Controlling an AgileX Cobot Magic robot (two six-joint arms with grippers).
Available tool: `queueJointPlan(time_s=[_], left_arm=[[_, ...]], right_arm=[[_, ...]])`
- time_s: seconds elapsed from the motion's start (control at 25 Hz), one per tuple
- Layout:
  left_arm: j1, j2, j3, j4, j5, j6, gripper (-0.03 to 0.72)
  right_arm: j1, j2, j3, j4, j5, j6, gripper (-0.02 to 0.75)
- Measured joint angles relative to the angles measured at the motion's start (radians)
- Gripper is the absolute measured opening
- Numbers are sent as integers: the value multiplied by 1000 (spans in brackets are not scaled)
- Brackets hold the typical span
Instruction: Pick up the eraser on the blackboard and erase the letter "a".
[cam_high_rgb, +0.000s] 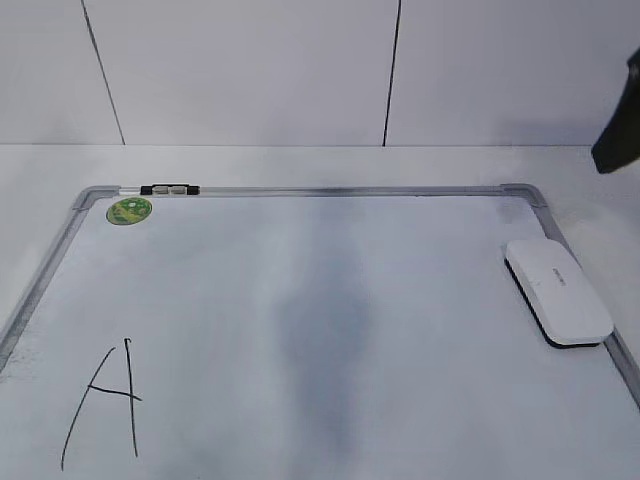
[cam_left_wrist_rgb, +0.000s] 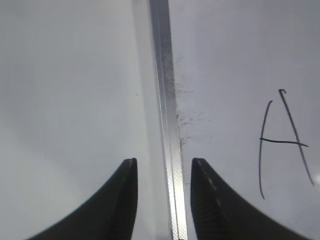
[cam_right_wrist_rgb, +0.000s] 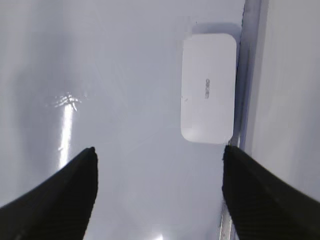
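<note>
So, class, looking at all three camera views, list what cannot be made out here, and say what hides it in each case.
- The small letter "a": in no view; the board runs off the exterior view's bottom edge.
- The capital A: complete, nothing hidden.
- Printing on the eraser: too small to read in the right wrist view.
- The right arm: only a dark piece at the exterior view's right edge.
- The left gripper: absent from the exterior view.

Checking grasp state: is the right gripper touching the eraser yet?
Apart. Right wrist view shows the right gripper open, bare blackboard between its fingertips and the eraser lying ahead of them.
</note>
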Motion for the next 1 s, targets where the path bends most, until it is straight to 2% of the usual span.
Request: queueJointPlan(time_s=[0.4,0.6,1.0], left_arm=[[0,-235,2,-28,22,0,266],[0,-356,30,-77,23,0,266],[0,-628,172,-86,31,6,241]], right_arm=[[0,-291,282,2,7,1,592],[0,-437,402,2,8,2,592],[0,-686,489,-79,17,2,592]])
